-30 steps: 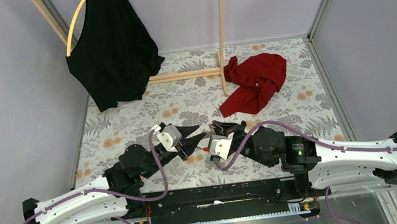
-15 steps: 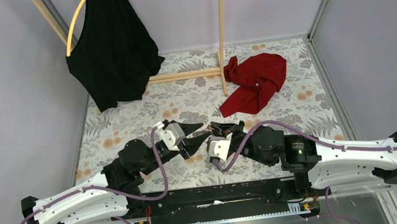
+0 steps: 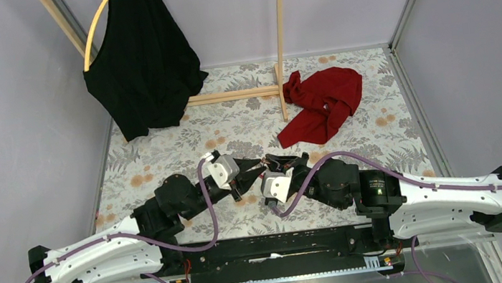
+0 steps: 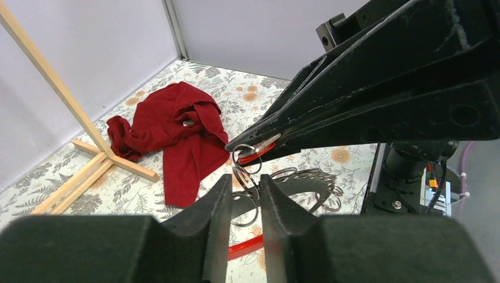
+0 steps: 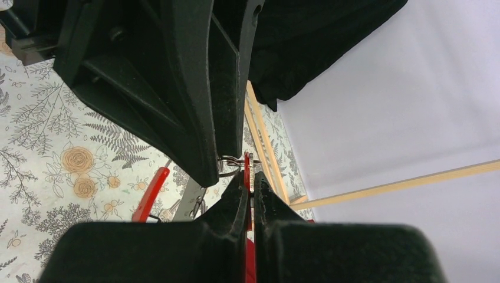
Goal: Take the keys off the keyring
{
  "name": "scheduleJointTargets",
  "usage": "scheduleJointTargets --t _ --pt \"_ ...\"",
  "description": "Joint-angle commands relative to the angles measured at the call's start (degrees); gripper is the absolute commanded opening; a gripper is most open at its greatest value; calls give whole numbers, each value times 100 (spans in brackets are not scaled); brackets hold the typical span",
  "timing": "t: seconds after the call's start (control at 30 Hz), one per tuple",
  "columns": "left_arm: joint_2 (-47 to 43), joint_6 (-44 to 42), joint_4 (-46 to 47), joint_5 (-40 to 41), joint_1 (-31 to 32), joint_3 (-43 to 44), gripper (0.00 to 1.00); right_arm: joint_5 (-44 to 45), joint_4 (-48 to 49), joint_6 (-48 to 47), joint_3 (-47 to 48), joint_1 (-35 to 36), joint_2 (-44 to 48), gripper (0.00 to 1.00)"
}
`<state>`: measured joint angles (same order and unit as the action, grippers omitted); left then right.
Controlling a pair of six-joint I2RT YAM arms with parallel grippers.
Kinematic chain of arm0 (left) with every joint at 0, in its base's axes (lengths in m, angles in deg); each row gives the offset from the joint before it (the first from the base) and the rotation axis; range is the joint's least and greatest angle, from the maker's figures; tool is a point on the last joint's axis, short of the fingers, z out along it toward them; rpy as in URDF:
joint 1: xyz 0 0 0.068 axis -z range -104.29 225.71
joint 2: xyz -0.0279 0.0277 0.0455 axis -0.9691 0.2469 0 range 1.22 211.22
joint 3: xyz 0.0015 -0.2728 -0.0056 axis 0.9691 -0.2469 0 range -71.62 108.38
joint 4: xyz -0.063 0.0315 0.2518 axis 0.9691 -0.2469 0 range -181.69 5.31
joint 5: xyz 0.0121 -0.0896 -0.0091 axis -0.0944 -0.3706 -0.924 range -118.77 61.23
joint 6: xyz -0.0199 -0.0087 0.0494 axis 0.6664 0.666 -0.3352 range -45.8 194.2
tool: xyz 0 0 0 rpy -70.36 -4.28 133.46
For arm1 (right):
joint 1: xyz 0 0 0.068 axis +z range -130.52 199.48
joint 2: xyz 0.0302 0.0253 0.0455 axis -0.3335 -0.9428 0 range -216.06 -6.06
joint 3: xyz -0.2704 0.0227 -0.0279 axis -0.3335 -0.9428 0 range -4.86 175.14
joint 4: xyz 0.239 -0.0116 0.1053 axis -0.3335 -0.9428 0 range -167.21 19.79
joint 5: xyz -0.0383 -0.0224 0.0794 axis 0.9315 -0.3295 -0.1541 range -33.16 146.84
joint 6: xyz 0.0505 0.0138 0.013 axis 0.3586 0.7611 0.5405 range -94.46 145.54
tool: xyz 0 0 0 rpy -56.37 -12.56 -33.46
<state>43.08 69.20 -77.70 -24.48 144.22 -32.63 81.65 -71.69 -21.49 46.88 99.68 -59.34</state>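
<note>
My right gripper (image 3: 267, 161) (image 5: 248, 177) is shut on a small flat red and silver piece (image 4: 259, 150), seemingly the red-headed key. Thin metal rings (image 4: 245, 162) hang from it in a chain above the table (image 4: 306, 175). Tip to tip with it, my left gripper (image 3: 255, 170) (image 4: 244, 186) holds its jaws narrowly apart, with the hanging rings in the gap. Below, the keyring's red section (image 5: 150, 191) and grey strap (image 5: 188, 203) hang above the floral table, with a small key (image 5: 171, 207) beside them. The black-headed key cannot be made out.
A crumpled red cloth (image 3: 323, 104) lies at the back right, beside a wooden rack (image 3: 280, 51). A black garment (image 3: 141, 61) hangs on a yellow hanger hoop (image 3: 94, 31) at the back left. Grey walls enclose the floral table (image 3: 163, 152).
My left gripper has moved right, up to the right gripper's tips, and its jaws have narrowed around the hanging rings. The right gripper has stayed shut in nearly the same place.
</note>
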Motion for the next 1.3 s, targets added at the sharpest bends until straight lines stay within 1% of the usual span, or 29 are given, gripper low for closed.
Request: scheduleJointTargets --t 0.0,0.17,0.2,0.57,0.87,1.03,1.13,1.17,1.27 --pt "6 -67 281 34 -11 178 24 11 31 119 310 66 10 0" --pt "36 -74 295 47 -11 130 1 136 22 184 297 74 33 0" --pt "28 -61 299 76 -13 109 0 179 16 185 288 74 47 0" --pt "-316 233 686 297 -11 -153 0 888 -109 338 -139 74 368 0" --pt "-496 557 1452 172 -12 -478 0 824 -168 763 -410 74 299 0" --pt "-570 675 1790 216 -10 -692 0 903 -292 685 -299 74 204 0" --pt "-518 632 1674 111 -13 -672 0 1181 -218 394 -150 74 116 0" --pt "-495 624 1574 99 -9 -634 4 1259 -179 256 -88 74 89 0" --pt "-437 548 1250 76 -6 -519 22 1290 3 -105 57 74 64 0"
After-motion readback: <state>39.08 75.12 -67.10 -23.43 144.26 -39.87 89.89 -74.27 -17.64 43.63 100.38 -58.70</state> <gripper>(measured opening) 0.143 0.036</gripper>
